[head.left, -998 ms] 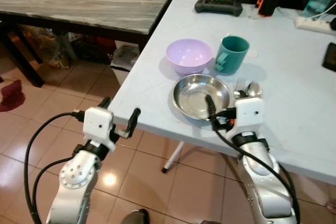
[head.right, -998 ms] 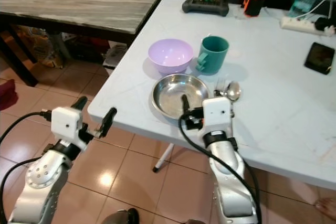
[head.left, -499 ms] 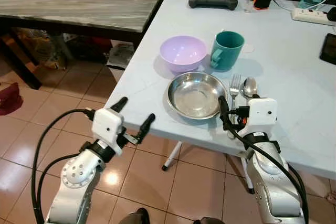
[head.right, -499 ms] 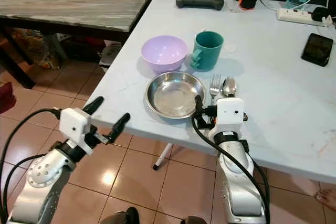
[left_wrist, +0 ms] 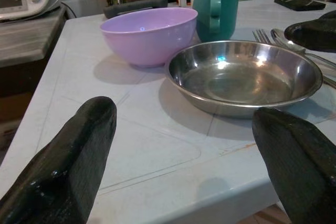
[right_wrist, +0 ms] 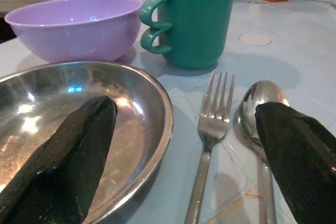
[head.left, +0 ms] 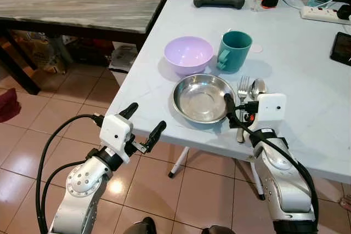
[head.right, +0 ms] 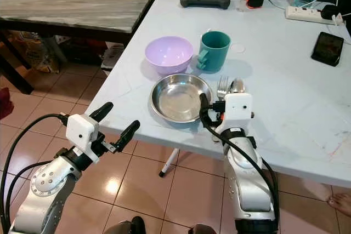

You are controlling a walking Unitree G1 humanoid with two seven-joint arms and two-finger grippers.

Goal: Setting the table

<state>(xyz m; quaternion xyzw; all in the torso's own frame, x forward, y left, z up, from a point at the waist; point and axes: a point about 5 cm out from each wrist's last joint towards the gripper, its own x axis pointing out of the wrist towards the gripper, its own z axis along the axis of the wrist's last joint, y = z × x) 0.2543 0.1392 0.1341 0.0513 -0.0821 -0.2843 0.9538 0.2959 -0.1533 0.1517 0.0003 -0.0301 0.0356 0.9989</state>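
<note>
White table (head.left: 307, 75), near edge fronting tiled floor (head.left: 49, 119). Steel plate (head.left: 203, 98) near that edge; purple bowl (head.left: 188, 54) and green mug (head.left: 234, 51) behind it. Fork (head.left: 242, 89) and spoon (head.left: 258, 87) just right of the plate, handles hidden by right gripper (right_wrist: 184, 150), fingers spread. Left gripper (head.left: 142, 127) spread, off the edge over floor.

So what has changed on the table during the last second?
The right gripper has moved right from above the steel plate to its near right rim, beside the fork and spoon, open and empty. The left gripper stays open off the table edge. The bowl, mug and cutlery have not moved.
</note>
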